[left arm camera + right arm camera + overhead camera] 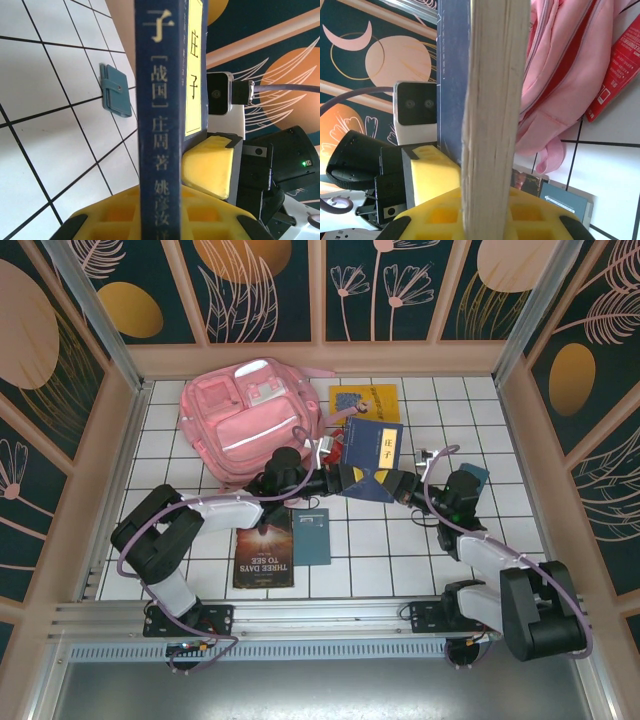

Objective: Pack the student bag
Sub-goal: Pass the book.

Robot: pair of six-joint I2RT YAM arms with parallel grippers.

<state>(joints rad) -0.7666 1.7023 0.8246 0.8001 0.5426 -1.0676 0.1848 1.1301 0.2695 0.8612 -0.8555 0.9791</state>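
The blue book (373, 452) is held flat, cover up, above the white tiled counter (400, 560), with a tool at each side. The left tool (347, 478) is letting go of it at the spine side, and the right tool (392, 485) is closed on it at the page-edge side. The pink student bag (250, 420) lies front-up at the far left of the counter, just beside the book.

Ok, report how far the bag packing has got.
Done: nothing visibly packed; what is inside the bag is unseen. In hand: the right gripper clamps the blue book while the left gripper lets go. Left: that book, plus the yellow book, dark book and teal notebook lying outside.
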